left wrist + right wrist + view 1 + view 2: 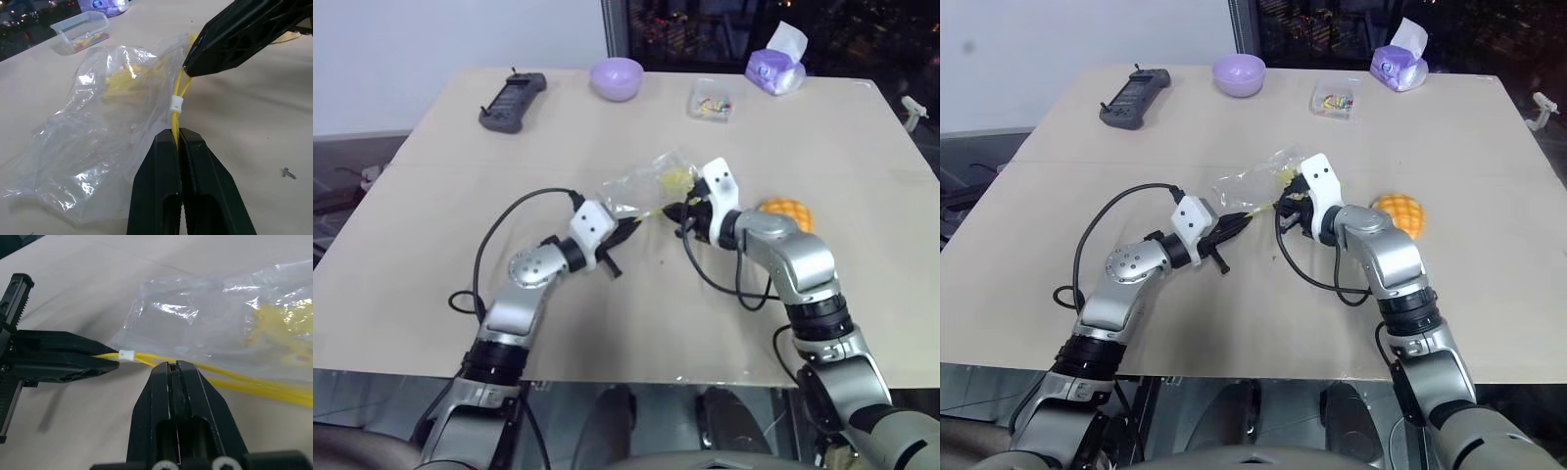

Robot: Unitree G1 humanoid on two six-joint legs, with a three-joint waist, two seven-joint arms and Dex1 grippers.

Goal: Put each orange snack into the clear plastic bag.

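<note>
Left wrist view puts us right at the work: our left gripper (178,142) has its jaws pinched tight on the yellow drawstring of the clear plastic bag (98,132), just below the small white slider (177,103). Our right gripper (172,366) is likewise clamped shut on the same drawstring, a little further along, so both hold the bag's drawstring between them.

We judge the risk to be here: with both grips on the drawstring, pulling apart could tear the thin film or let the drawstring slip from one pair of jaws, and the mouth may not open at all if each grip holds both cords together.

Both forearms reach in toward the middle of the surface (460,176), the left gripper pointing roughly level and rightward, the right angled slightly down and leftward, tips nearly meeting.

The bag lies crumpled just beyond the grippers, something yellow showing inside it. The orange snack (1400,211) sits outside it, on the surface beside our right forearm.
</note>
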